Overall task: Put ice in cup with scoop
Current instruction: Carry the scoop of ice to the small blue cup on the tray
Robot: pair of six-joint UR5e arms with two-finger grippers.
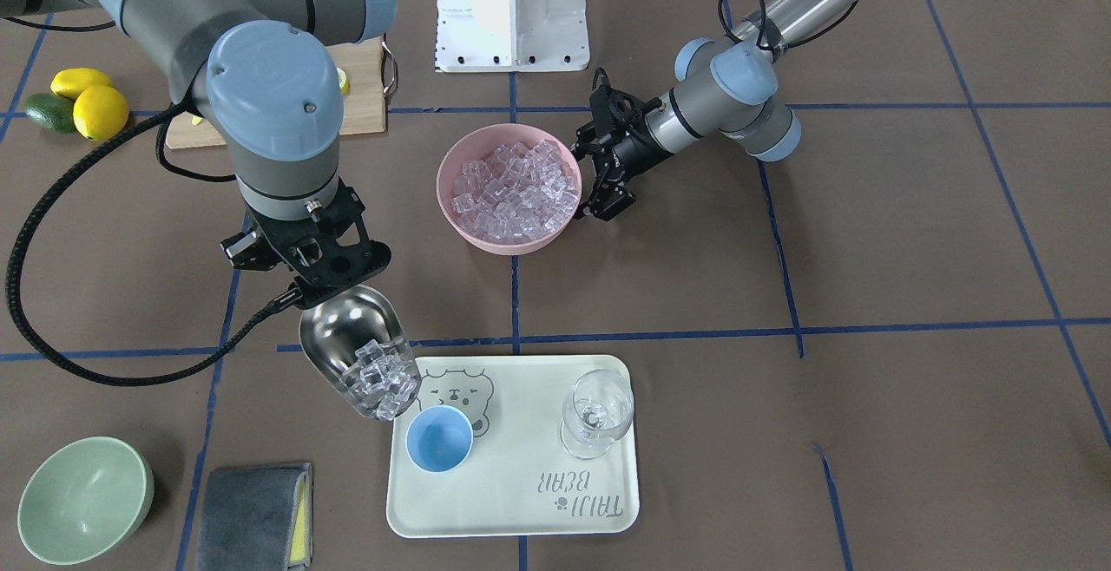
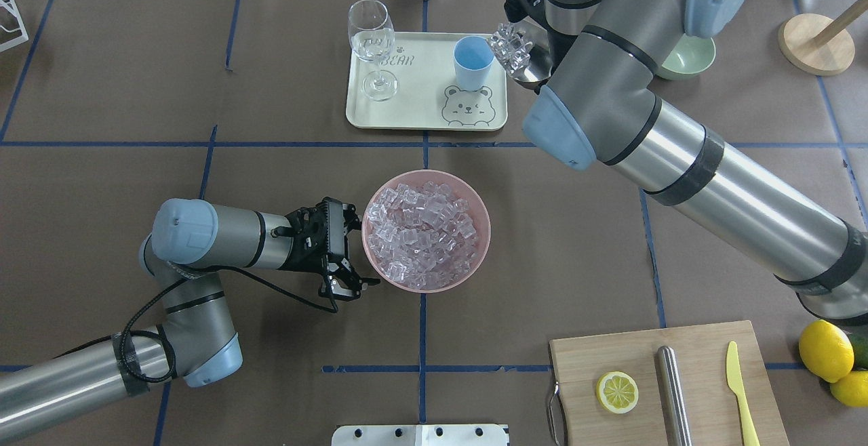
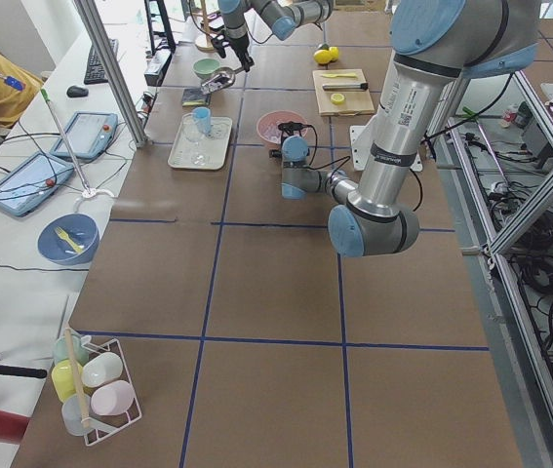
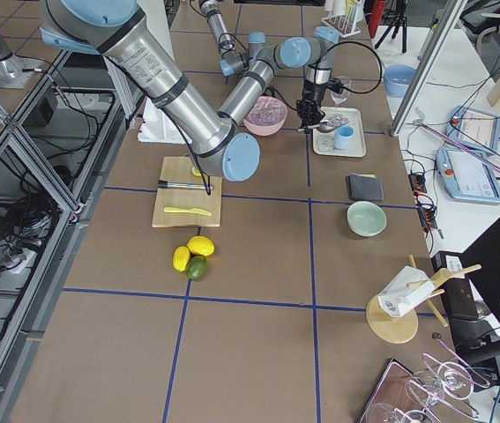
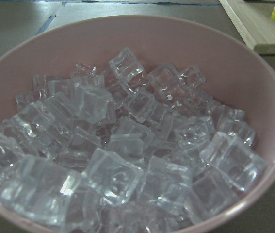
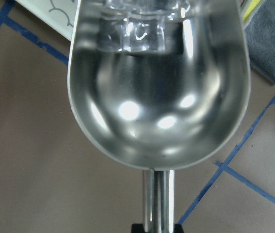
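Filling the front lip of the tilted scoop, a cluster of ice sits low and left of centre in the front-facing view, at the upper left edge of the cup. The scoop's mouth slopes down toward the cup, and whether it touches the rim cannot be told. The cup stands upright on the left part of a cream tray at bottom centre, with a clear wine glass upright on the tray's right part.

The right gripper hangs above the scoop, pinching its short handle, which the wrist view shows running down into the black jaws.

At the centre of the frame a pink bowl holds a heap of cubes. The left gripper is tilted just beside the bowl's rim, fingers spread and holding nothing.

A pale green bowl and a grey cloth lie at bottom left, and lemons at upper left.
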